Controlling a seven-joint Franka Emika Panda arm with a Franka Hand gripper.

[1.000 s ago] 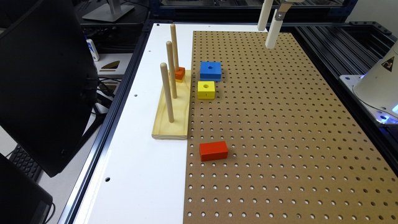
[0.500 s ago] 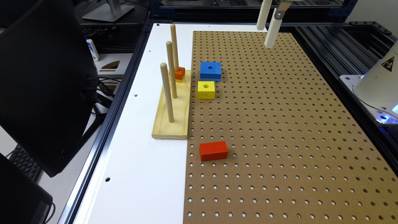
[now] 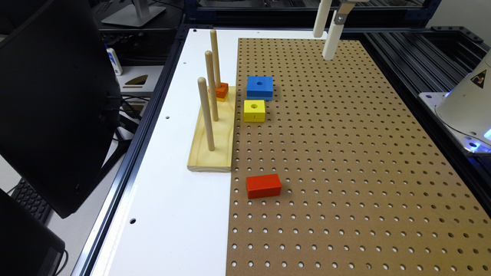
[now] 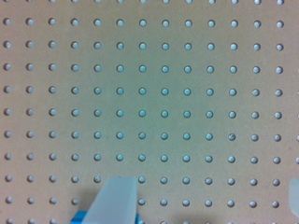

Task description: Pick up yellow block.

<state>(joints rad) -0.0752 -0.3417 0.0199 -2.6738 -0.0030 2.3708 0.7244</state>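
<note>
The yellow block (image 3: 254, 110) sits on the brown board with holes (image 3: 345, 172), close to the board's edge on the exterior view's left, and the end effector (image 3: 325, 44) hangs high up near the far end of the board, well apart from the block and off toward the exterior view's right. In the wrist view one pale finger (image 4: 117, 200) shows near one corner and a sliver of the other at the far edge (image 4: 294, 193), so the two stand wide apart with nothing held between them, just bare board below. A bit of blue peeks out beside the near finger. The yellow block has a tiny dark mark on its front side, too small to read. It is bright yellow, boxy, with a round hole in its top. Going from the exterior view's left: a black screen (image 3: 53, 103), the white bench (image 3: 168, 214), the wooden peg base (image 3: 213, 142) with three tall pegs, an orange block (image 3: 221, 91) on it, then the yellow block just beside the base, the blue block (image 3: 259, 87) just behind the yellow one, and a red block (image 3: 263, 186) nearer the front
</note>
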